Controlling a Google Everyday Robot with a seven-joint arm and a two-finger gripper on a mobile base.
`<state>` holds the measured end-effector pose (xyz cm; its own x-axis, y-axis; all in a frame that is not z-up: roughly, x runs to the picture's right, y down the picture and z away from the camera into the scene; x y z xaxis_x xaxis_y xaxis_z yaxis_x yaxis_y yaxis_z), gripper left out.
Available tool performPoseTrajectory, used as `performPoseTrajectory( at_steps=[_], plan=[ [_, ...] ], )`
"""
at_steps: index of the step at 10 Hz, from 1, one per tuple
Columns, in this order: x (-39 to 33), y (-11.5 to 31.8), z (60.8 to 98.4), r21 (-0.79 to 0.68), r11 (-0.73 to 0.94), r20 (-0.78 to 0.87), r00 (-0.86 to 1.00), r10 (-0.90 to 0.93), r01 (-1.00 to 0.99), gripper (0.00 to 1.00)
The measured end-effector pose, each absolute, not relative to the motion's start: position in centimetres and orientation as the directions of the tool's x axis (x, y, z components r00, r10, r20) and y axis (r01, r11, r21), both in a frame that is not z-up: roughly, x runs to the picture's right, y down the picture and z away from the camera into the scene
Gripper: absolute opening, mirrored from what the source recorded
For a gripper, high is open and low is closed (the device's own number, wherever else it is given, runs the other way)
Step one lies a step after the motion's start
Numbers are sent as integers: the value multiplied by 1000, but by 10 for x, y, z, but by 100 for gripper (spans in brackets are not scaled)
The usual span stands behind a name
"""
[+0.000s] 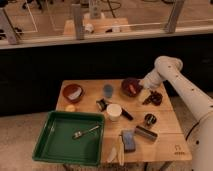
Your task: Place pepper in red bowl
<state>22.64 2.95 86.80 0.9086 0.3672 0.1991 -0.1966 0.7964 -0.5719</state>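
Observation:
The pepper [132, 88] is a small orange-red piece that shows inside the darker maroon bowl [126, 85] at the back of the table. My gripper [140, 86] is at that bowl's right rim, close beside the pepper, with the white arm reaching in from the right. I cannot tell whether it touches the pepper. The red bowl [73, 92], brick-red with a whitish patch inside, stands at the back left of the table, well away from the gripper.
A cluster of dark purple lumps [154, 97] lies right of the maroon bowl. A blue cup [108, 90], a white cup [114, 111], a lying can [145, 133] and a blue sponge [128, 140] are mid-table. A green tray [55, 145] holds a spoon [86, 132] at front left.

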Motion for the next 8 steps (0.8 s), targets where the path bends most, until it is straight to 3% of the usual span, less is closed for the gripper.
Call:
performPoseTrajectory(
  at_steps=[8],
  plan=[
    [201, 31, 899, -520, 845, 198, 944, 264, -127, 78]
  ],
)
